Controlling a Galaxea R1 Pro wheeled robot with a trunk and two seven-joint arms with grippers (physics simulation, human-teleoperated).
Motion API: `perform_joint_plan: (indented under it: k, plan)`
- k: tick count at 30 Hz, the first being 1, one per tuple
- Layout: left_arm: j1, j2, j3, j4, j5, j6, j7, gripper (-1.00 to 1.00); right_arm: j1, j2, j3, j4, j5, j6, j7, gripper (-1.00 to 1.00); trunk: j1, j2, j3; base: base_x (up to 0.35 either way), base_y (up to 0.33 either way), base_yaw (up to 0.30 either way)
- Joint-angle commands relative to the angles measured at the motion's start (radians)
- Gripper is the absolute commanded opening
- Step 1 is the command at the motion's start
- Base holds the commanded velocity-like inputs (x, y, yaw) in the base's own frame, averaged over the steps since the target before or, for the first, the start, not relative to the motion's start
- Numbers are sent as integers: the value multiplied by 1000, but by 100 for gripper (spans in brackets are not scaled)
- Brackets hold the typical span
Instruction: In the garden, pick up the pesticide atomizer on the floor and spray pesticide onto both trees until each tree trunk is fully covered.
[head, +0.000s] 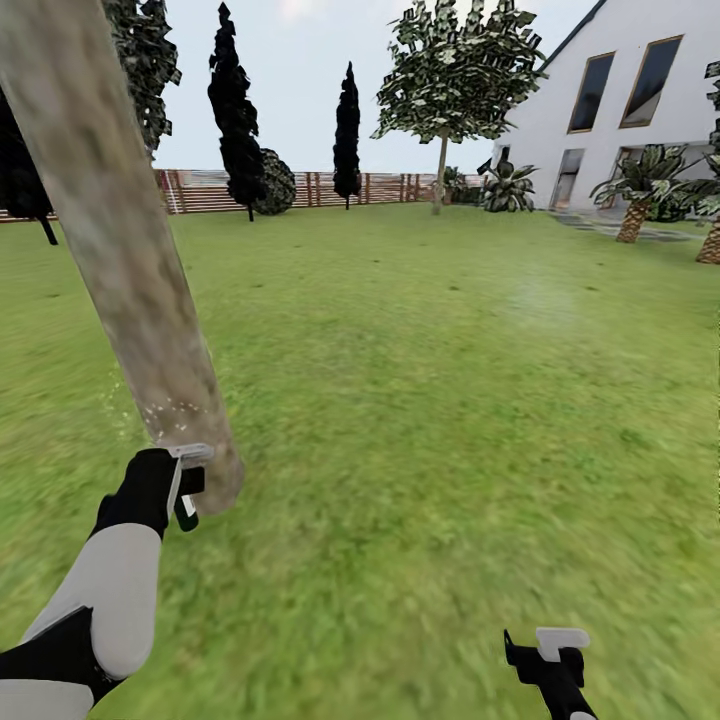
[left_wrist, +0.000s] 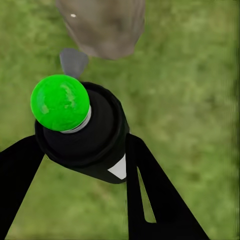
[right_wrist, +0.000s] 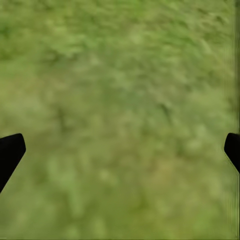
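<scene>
My left gripper (head: 185, 478) is shut on the pesticide atomizer (left_wrist: 95, 135), a black bottle with a bright green round top and a white patch. It is held low beside the base of the near tree trunk (head: 130, 270), a thick mottled grey-brown column leaning across the left of the head view. Fine white specks of pesticide (head: 172, 410) dot the bark just above the gripper. In the left wrist view the trunk's base (left_wrist: 102, 25) lies just beyond the bottle. My right gripper (head: 548, 645) is open over bare grass (right_wrist: 120, 100). A second tree (head: 440, 165) with a thin bare trunk stands far off.
Green lawn (head: 430, 400) spreads wide ahead and to the right. A brown slat fence (head: 330, 188) with dark cypresses (head: 237, 110) closes the far side. A white house (head: 620, 110) and short palms (head: 635, 215) stand at the far right.
</scene>
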Motion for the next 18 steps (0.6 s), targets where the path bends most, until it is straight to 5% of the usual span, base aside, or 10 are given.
perform_joint_plan:
  k: [1,11,18]
  plan:
    - [-1,0,4,-2,-9,3,-8,-100,-1,0,-4,2,11,-3,-6,100,0,0,-1,30,-268,79]
    - [-2,-3,3,-14,-9,5,-8,-100,-1,0,-4,2,11,-3,-6,100,0,0,-1,206,-208,247]
    - [-2,-3,-1,-15,-9,5,-8,-100,0,-2,-4,2,11,-4,-6,100,0,0,-1,279,-167,28]
